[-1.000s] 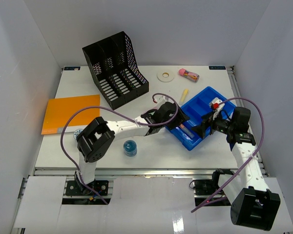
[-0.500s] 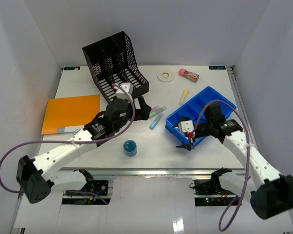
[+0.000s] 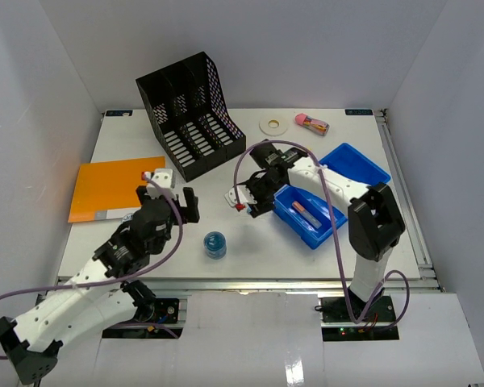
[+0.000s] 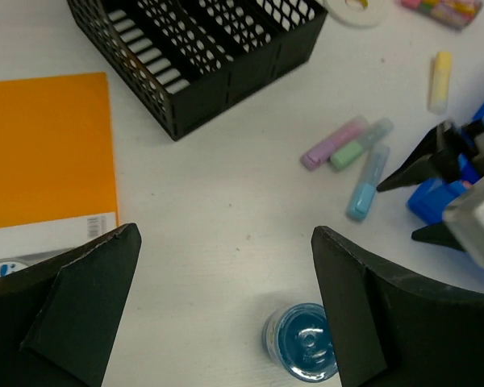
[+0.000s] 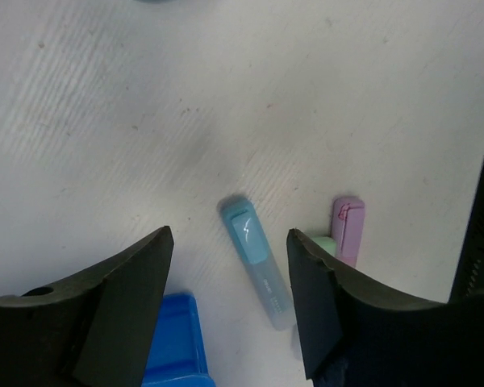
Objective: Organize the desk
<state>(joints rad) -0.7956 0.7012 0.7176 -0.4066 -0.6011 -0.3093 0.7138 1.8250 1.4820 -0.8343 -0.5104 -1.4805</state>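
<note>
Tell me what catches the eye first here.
The black mesh file rack at the back left and the orange folder at the left edge stand out on the white desk. Right of centre, the right gripper hangs open over a pale blue highlighter next to the blue bin.

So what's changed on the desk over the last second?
The left gripper pulled back from the blue bin to the near left of the desk, open and empty. The right gripper swung from the bin's right side across it and now straddles the blue highlighter, jaws open, nothing gripped yet. The file rack, orange folder, blue jar and bin stayed put.
</note>
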